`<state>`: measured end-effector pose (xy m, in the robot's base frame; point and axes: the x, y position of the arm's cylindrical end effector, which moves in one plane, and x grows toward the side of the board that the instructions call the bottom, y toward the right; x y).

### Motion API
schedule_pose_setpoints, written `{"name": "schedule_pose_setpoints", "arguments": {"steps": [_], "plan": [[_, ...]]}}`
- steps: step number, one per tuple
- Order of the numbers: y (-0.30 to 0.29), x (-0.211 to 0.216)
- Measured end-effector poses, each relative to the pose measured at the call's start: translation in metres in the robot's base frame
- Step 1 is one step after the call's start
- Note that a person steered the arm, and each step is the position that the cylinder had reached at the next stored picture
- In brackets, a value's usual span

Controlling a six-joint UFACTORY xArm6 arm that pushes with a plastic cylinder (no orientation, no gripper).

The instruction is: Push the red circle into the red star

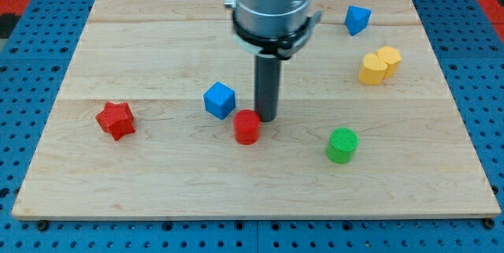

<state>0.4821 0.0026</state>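
The red circle (246, 127) is a short red cylinder near the middle of the wooden board (157, 182). The red star (116, 120) lies at the view's left, well apart from the circle. My tip (266, 119) stands just to the right of the red circle and slightly above it in the view, touching or nearly touching its upper right edge. The rod rises from there into the grey arm housing (272, 5) at the view's top.
A blue cube (220, 99) sits just up-left of the red circle. A green cylinder (342, 144) lies to the lower right. Two yellow blocks (379, 65) and a second blue block (357, 20) lie at the upper right.
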Motion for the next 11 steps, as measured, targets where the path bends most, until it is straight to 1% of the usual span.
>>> {"name": "schedule_pose_setpoints", "arguments": {"steps": [1,2,3,4,6,7,8,9,11], "plan": [[-0.002,0.044],[-0.002,0.057],[-0.011,0.056],[-0.031,0.045],[-0.039,0.028],[-0.067,0.022],[-0.083,0.031],[-0.084,0.032],[-0.116,0.033]]}}
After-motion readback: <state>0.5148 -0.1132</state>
